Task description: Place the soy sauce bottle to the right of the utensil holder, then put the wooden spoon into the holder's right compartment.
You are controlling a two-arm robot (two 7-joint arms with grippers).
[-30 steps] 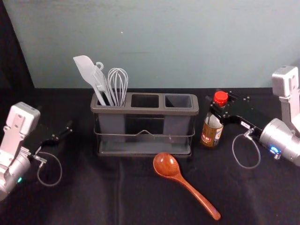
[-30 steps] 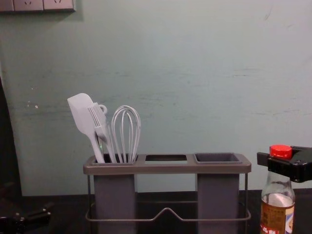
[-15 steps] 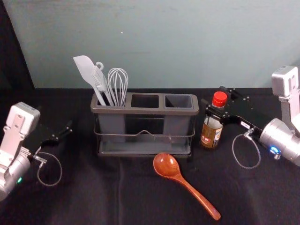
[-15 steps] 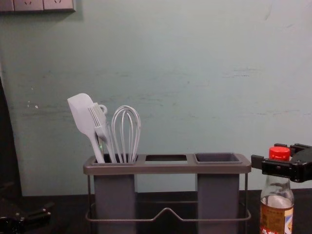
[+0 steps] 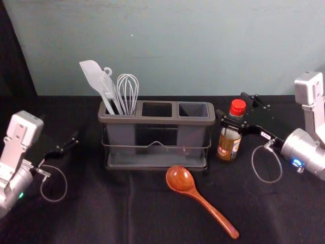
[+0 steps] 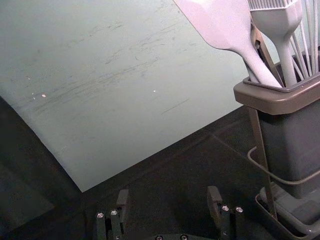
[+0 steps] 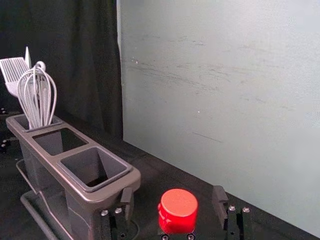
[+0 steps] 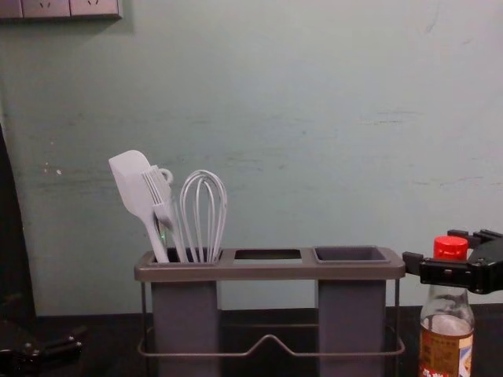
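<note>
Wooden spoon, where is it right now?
In the head view, the wooden spoon lies on the dark table, in front of the utensil holder, its handle pointing toward the robot's right.

Tight at the right end, roomy at front left

The right pincer (image 5: 231,104) stands spread around the soy sauce bottle (image 5: 228,145), with gaps on both sides of the cap (image 7: 178,210). One finger reaches so near the right end of the utensil holder (image 5: 152,120) that contact cannot be ruled out. From above, the way into the middle and right compartments is open; spatula (image 5: 93,76), brush (image 8: 161,188) and whisk (image 5: 128,94) obstruct the left. The wooden spoon (image 5: 180,179) slants across the front-right approach. Open counter (image 5: 101,203) stretches from it towards the left pincer (image 5: 60,127); the wall (image 5: 152,51) bounds the rear.
</note>
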